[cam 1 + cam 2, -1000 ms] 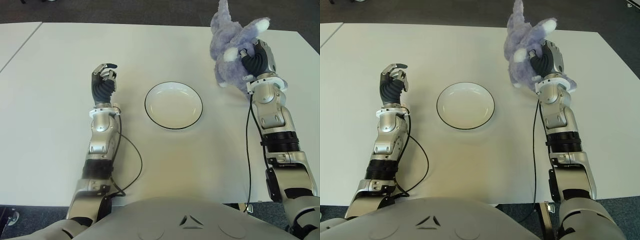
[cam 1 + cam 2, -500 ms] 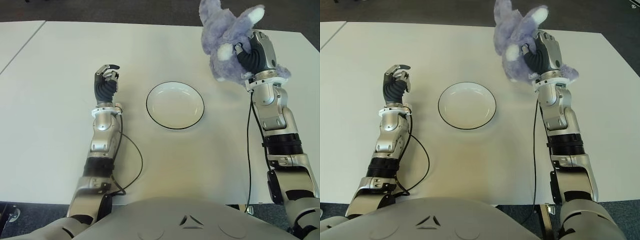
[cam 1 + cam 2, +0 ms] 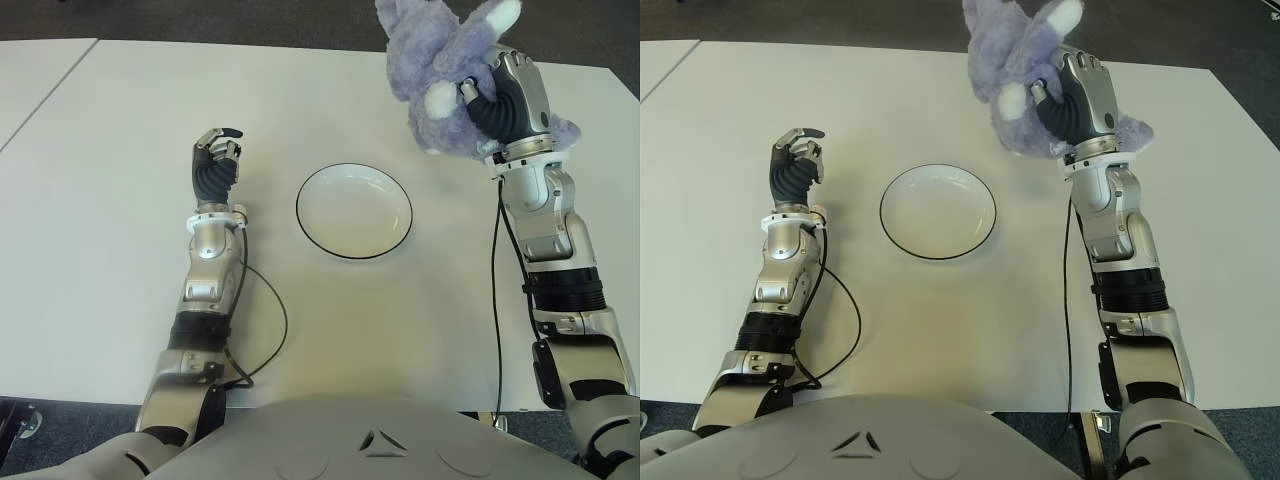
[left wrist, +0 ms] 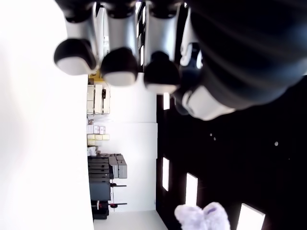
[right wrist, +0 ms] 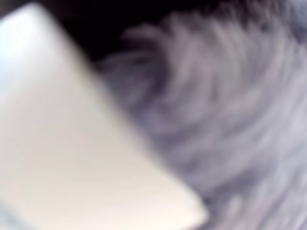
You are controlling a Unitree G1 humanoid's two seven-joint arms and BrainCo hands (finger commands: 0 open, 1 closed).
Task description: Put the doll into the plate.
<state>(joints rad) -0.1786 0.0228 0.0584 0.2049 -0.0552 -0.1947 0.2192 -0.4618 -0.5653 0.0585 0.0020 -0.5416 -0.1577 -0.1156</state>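
**Right hand holds plush doll aloft**

Right hand (image 3: 505, 100) grips the purple plush doll (image 3: 440, 55) mid-body, raised right of the white plate (image 3: 353, 211). Soft, light and squashy, it likely tolerates a firm torso grasp. Left hand (image 3: 214, 165), fingers curled and empty, shows left of the plate.

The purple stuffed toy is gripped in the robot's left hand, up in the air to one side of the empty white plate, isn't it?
Not quite: it is the right hand that grips the purple stuffed toy, as the left eye view shows. The toy is indeed held up to one side of the empty white plate. The left hand shows on the plate's other side, fingers curled on nothing.
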